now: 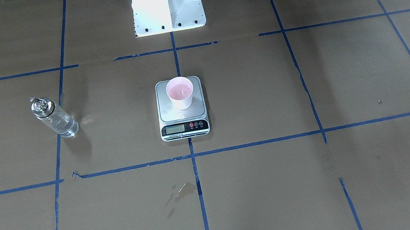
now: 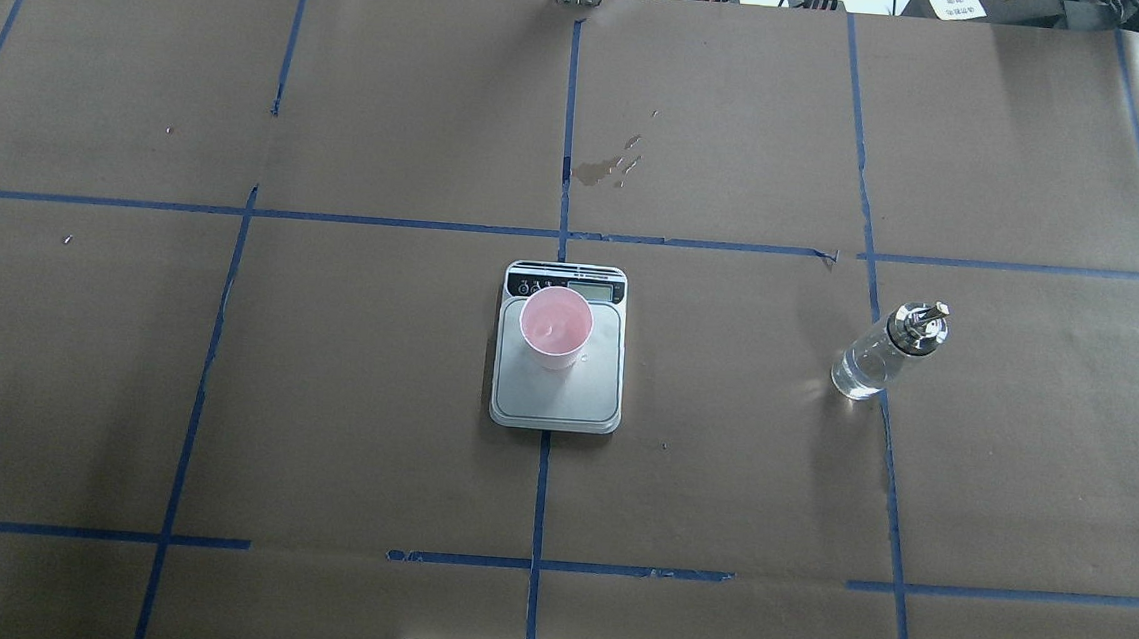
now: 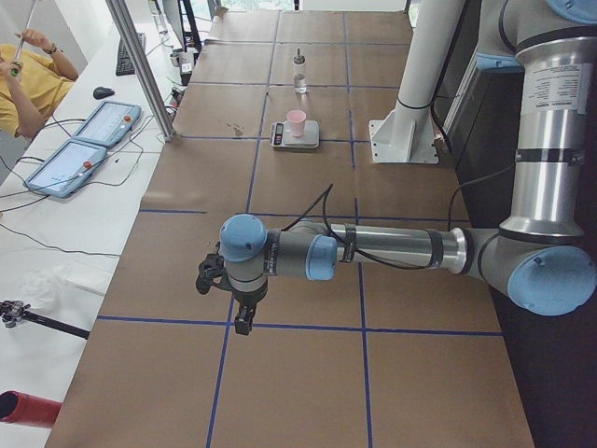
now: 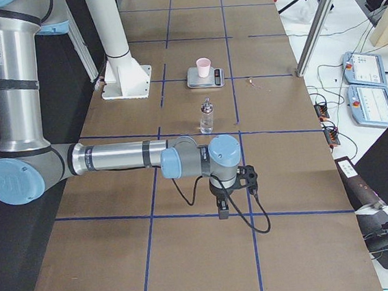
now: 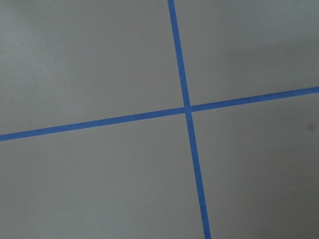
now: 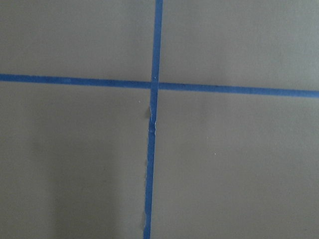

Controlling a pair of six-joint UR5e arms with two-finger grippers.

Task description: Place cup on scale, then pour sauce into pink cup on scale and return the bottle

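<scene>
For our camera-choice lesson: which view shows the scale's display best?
The exterior front-facing view: the scale turns its display toward that camera. Overhead shows it upside down; both side views show it tiny; the wrist views miss it.

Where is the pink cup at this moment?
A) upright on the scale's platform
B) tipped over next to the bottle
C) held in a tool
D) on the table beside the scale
A: the pink cup stands upright on the metal platform of the scale, with the bottle apart on the table.
</scene>
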